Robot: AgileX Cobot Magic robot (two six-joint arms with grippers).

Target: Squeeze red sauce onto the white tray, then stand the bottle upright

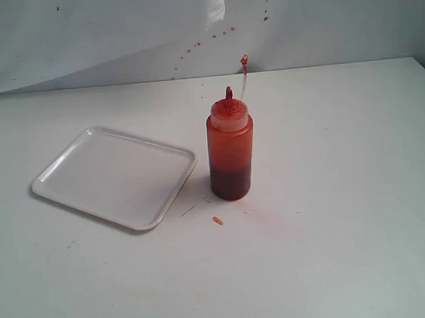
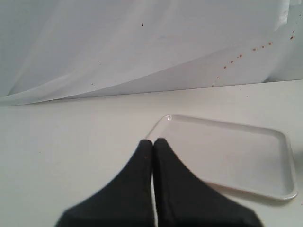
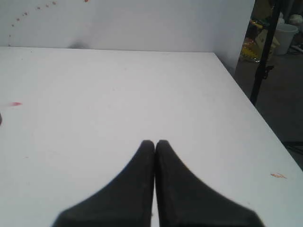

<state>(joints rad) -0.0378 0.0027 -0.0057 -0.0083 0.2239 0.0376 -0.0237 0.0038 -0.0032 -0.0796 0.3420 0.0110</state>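
**Starting from rest: tray bare, bottle untouched**

My left gripper (image 2: 153, 142) is pressed together, its tips meeting with nothing between them. It hangs low over the table (image 1: 344, 216) and points toward the near corner of the white tray (image 2: 227, 156). Neither of my arms shows in the exterior view, so both sit well back from the work.

The tray lies flat on the left of the table. I see no blob on it, so I judge the squeezing step has not begun.

The bottle (image 1: 231, 154) stands upright just beside the tray's right edge, not touching it. Its nozzle (image 1: 229, 94) is uncovered, and the cap (image 1: 244, 59) sticks up on its tether behind. The red sauce (image 1: 231, 181) sits dark in the bottle's lower part. A small orange speck (image 1: 217, 220) lies on the table in front of the bottle.

My right gripper (image 3: 155, 143) is likewise closed and empty, looking out across bare table toward the far right corner.

Next, one gripper should spread its fingers and close around the bottle's body. It then has to lift the bottle, tip the nozzle over the tray and press. The wall looks soft, so I expect a hard grip could squirt sauce early.
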